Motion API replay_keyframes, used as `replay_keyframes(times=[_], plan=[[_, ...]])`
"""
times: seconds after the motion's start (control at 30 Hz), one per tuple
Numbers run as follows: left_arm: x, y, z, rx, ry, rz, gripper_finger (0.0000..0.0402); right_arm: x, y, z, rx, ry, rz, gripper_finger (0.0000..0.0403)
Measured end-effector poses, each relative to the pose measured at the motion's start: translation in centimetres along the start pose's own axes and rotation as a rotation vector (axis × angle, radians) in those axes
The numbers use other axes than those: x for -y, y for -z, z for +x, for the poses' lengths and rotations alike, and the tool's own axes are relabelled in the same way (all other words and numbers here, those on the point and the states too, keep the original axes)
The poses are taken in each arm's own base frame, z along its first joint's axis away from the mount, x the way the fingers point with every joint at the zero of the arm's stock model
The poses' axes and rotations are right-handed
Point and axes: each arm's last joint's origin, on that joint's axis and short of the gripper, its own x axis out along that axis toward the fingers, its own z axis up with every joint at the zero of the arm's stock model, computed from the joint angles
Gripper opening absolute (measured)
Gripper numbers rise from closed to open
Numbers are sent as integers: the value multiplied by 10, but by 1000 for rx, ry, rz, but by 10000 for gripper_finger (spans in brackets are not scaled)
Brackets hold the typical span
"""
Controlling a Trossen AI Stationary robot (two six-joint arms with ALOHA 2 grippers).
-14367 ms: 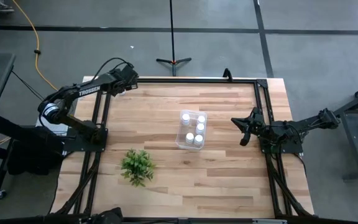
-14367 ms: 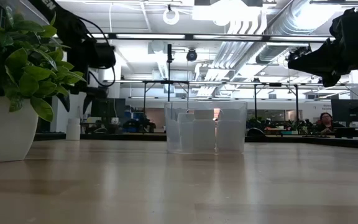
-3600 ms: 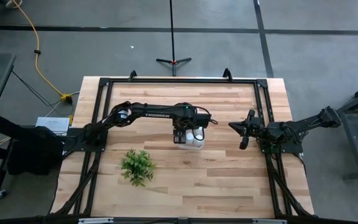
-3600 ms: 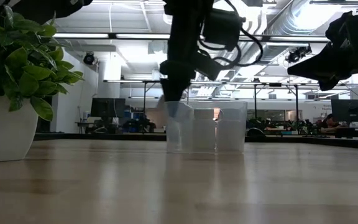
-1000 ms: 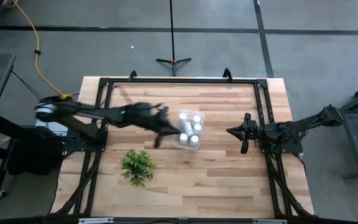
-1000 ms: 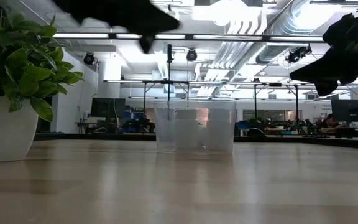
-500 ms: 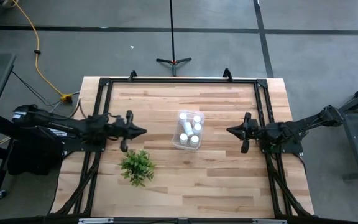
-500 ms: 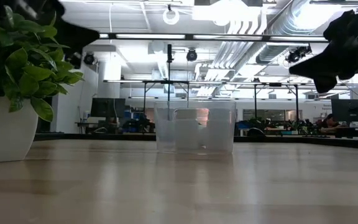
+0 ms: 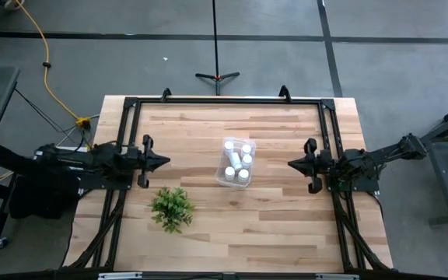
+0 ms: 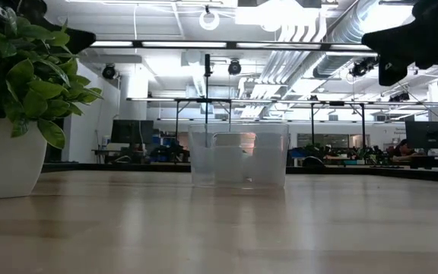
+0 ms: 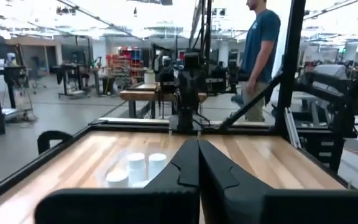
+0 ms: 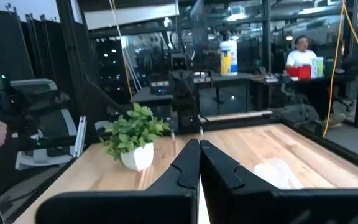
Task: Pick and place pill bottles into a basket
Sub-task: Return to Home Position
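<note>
The pill bottles (image 9: 237, 162) are sitting inside the clear basket (image 9: 222, 180), about mid-surface (image 9: 271, 225). The left end effector (image 9: 165, 162) is pinched closed with nothing in it, over at its own edge near the plant (image 9: 171, 207). Right end effector (image 9: 292, 164), same deal: closed, empty, opposite side.

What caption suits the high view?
Pill bottles sit in the clear bin; left gripper and right gripper, shut, wait either side.
</note>
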Motion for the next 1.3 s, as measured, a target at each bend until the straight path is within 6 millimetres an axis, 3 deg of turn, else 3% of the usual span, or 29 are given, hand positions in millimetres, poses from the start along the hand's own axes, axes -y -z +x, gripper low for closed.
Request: replay_keyframes(times=[0.3, 0.47, 0.6, 0.83, 1.3], plan=[[0, 8, -3, -80, 27, -72, 22, 3, -4, -6, 41, -28, -15, 1], [1, 7, -3, -71, 47, -58, 40, 11, 1, -8, -5, 81, -47, 1], [1, 8, -3, -84, 47, -50, 21, 20, 1, -7, -11, 167, -75, 1], [1, 8, -3, -81, 42, -57, 27, 27, 7, -6, -78, 38, 12, 0], [0, 8, -3, -72, 14, -58, 30, 31, 10, -7, -116, 75, -12, 0]])
